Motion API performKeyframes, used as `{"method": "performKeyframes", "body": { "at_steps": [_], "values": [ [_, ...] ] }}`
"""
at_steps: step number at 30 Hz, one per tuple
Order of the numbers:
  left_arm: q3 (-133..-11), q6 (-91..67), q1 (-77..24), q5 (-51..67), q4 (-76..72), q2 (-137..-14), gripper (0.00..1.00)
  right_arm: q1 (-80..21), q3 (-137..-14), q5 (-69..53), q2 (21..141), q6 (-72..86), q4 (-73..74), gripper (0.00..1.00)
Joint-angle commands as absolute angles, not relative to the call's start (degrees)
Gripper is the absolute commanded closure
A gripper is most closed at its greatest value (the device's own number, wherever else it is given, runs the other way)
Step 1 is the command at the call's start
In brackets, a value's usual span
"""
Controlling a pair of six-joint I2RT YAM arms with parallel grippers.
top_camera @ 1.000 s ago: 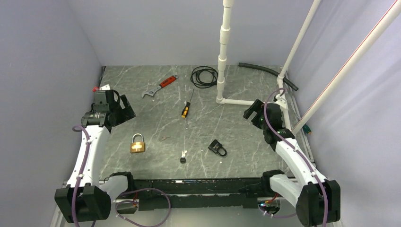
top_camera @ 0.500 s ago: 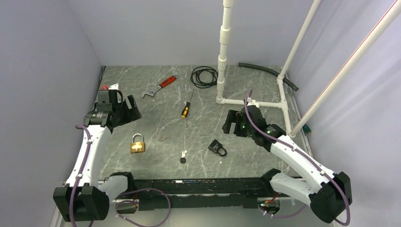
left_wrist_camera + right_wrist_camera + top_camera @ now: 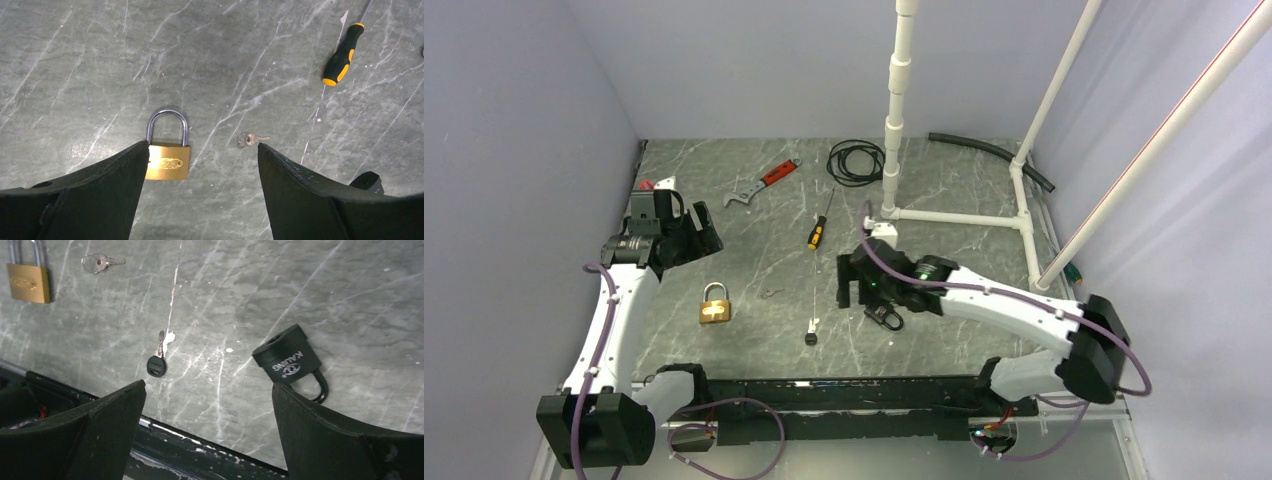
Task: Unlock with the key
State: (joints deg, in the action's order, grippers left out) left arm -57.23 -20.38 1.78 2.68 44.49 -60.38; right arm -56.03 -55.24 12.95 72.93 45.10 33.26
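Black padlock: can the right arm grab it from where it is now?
Probably yes. The right gripper hangs open above the black padlock, which lies flat on the table with nothing covering it.

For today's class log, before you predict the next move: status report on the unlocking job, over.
Left gripper open, near brass padlock. Right gripper open, by black padlock and black key. Nothing held, nothing blocking.

Glossy brass padlock (image 3: 168, 162) with polished steel shackle (image 3: 167, 115), matt black plastic padlock (image 3: 286, 360), smooth veined stone-look tabletop (image 3: 75, 60)
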Motion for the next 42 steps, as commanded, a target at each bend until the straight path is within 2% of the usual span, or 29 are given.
{"method": "performKeyframes", "body": {
  "at_steps": [1,17,23,30,36,40,42],
  "values": [
    [-57.85,-19.43,1.45,3.72,43.98,-60.28,0.16,-61.77,-62.79,21.58,80.23,51.32,39.06,0.02],
    [-58.22,-19.79,1.24,0.97,44.42,-58.17,0.16,-73.32,-86.31,26.49,107.92,57.31,51.62,0.06],
    [-58.19,-20.21,1.28,-0.7,44.65,-56.17,0.15,-74.44,-87.56,25.43,112.91,57.57,49.94,0.09],
    [-58.27,-20.48,1.24,-2.87,44.96,-55.19,0.15,-74.44,-86.94,23.38,114.9,57.84,46.65,0.17],
    [-58.34,-20.48,1.27,-3.0,45.06,-55.07,0.15,-74.29,-83.94,22.71,114.03,59.16,44.45,0.35],
    [-58.25,-20.44,1.24,-2.89,44.91,-55.01,0.16,-74.1,-83.75,22.59,114.35,58.88,43.93,0.37],
    [-58.33,-20.47,1.25,-2.9,44.98,-55.15,0.16,-74.03,-83.57,22.54,114.59,59.06,43.92,0.42]
  ]
}}
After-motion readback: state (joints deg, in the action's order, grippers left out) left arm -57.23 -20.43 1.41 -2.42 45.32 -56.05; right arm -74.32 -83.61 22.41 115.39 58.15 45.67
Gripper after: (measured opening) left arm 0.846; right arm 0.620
